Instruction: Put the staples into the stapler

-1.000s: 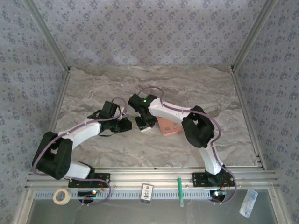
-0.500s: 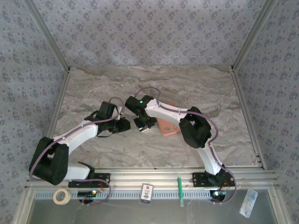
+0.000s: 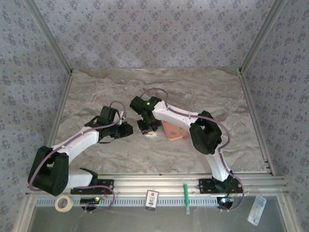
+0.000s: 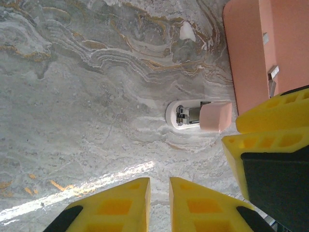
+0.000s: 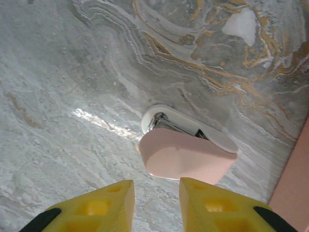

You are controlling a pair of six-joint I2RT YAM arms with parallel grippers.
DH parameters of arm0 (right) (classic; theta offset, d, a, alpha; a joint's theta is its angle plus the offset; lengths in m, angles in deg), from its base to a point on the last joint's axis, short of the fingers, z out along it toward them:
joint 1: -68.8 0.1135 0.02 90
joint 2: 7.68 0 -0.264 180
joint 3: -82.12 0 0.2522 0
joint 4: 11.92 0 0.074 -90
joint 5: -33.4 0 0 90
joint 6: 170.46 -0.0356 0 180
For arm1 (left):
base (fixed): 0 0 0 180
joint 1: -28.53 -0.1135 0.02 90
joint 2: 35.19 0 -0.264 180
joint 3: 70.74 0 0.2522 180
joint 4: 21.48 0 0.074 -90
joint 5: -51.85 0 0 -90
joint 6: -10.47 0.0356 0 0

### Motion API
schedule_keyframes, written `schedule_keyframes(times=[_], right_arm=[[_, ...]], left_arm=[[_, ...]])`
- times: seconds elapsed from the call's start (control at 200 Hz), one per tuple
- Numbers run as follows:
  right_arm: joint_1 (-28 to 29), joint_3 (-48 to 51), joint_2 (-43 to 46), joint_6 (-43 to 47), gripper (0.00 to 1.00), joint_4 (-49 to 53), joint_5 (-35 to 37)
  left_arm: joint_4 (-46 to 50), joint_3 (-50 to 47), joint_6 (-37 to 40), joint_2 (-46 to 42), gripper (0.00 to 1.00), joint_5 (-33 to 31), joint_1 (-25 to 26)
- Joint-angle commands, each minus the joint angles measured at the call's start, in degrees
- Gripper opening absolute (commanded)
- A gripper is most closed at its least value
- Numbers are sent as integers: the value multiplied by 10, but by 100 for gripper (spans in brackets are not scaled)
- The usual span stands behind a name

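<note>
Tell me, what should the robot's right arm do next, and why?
Probably ease the right gripper forward so its jaws straddle the stapler. The stapler lies loose on the table just beyond those jaws, which stand apart and hold nothing, and staples wait in the tray.

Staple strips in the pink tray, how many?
3: one staple strip near the tray's left wall, two close together below it in the left wrist view; the right gripper's fingers cover part of the salmon-pink tray; more may hide.

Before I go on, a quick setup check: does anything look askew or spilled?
Only the stapler, lying on the marble table beside the salmon tray: its pink top sits swung off the white base, baring the metal channel. That reads as opened for loading, not damage. Nothing looks spilled.
</note>
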Motion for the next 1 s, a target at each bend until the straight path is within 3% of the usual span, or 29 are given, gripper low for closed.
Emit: schedule_keyframes(times=[0.0,0.49,0.995], right_arm=[[-5,2,-3,-8,30,-7,-23],[-27,52,-25,-2,23,-69,-66],[-30,79,-46,-2,23,-65,-37]], left_arm=[[7,-4,5,-15,18,-2,-6],[3,-4,8,-11,18,5,-11],[-1,-5,7,-5,19,8,-11]])
